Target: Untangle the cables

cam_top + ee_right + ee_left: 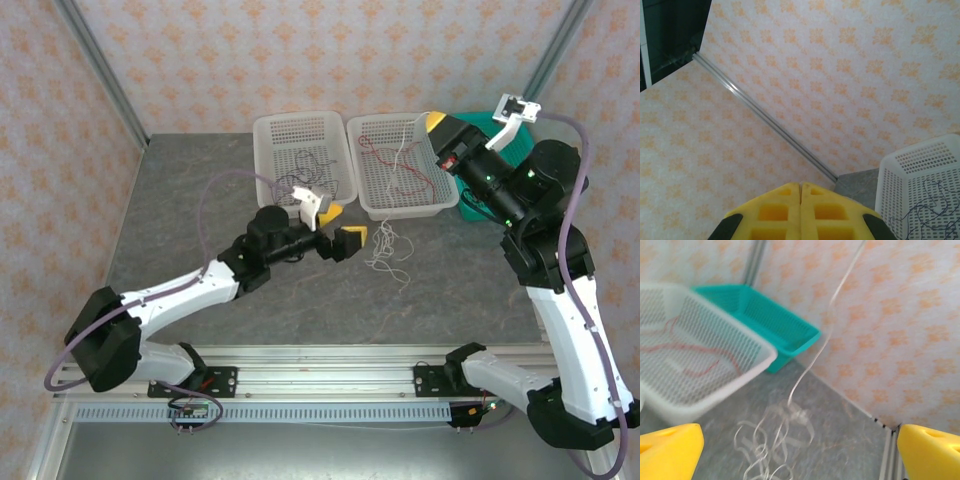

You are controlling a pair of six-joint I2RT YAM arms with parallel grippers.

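Note:
A white cable (385,248) lies in a curly pile on the grey table, in front of the baskets. One strand of it rises to my right gripper (432,122), which hangs above the right white basket (440,205) and is shut on the strand. The right wrist view shows those jaws (800,184) pressed together. My left gripper (342,226) is open just left of the pile, nothing between its yellow fingers (670,452). The white cable (772,440) lies ahead of it. A red cable (385,160) lies in the right white basket, a dark cable (305,165) in the left one (265,150).
A teal basket (470,205) stands at the back right, partly behind my right arm, and in the left wrist view the teal basket (770,322) sits beyond the white basket (705,405). Patterned walls close the table at the back and on both sides.

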